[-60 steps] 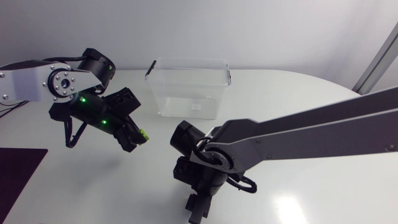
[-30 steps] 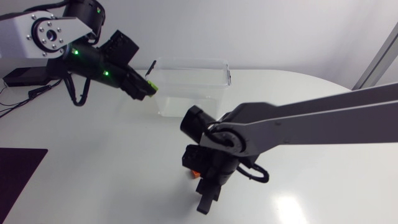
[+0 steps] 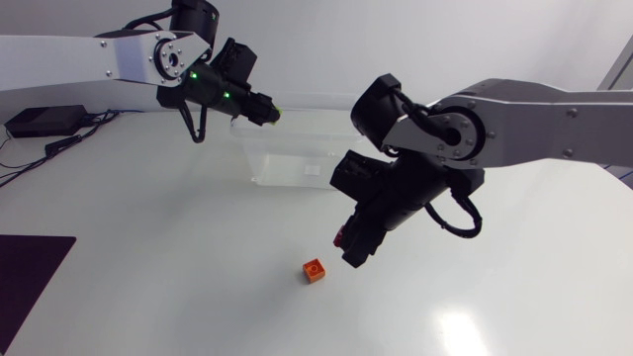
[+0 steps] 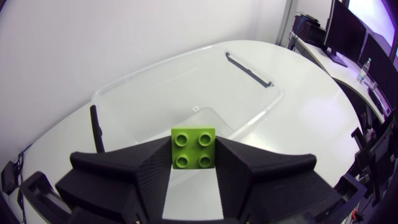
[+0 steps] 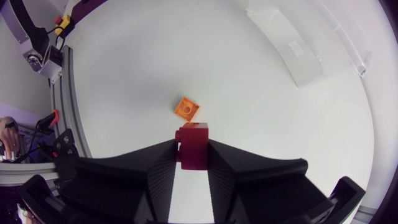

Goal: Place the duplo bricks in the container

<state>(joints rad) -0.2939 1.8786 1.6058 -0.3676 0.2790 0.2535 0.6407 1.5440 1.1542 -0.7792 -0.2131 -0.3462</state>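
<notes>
My left gripper (image 3: 267, 112) hangs above the back left corner of the clear plastic container (image 3: 297, 158), shut on a lime green duplo brick (image 3: 274, 116). In the left wrist view the green brick (image 4: 193, 147) sits between the fingers, studs facing the camera, with the open container (image 4: 149, 99) below it. My right gripper (image 3: 349, 247) is in the air in front of the container, shut on a dark red brick (image 3: 341, 237). The right wrist view shows the red brick (image 5: 193, 144) clamped between the fingers. An orange brick (image 3: 315, 269) lies on the table under and just left of it, the same orange brick (image 5: 186, 108) lying ahead of the fingers.
A black box (image 3: 40, 121) with cables lies at the table's back left. A dark mat (image 3: 30, 282) covers the front left corner. The container's corner (image 5: 311, 56) shows ahead of the right gripper, off to one side.
My left arm has carried the green brick up and back to the container's corner. My right gripper closed on the red brick and lifted it, uncovering the orange brick.
</notes>
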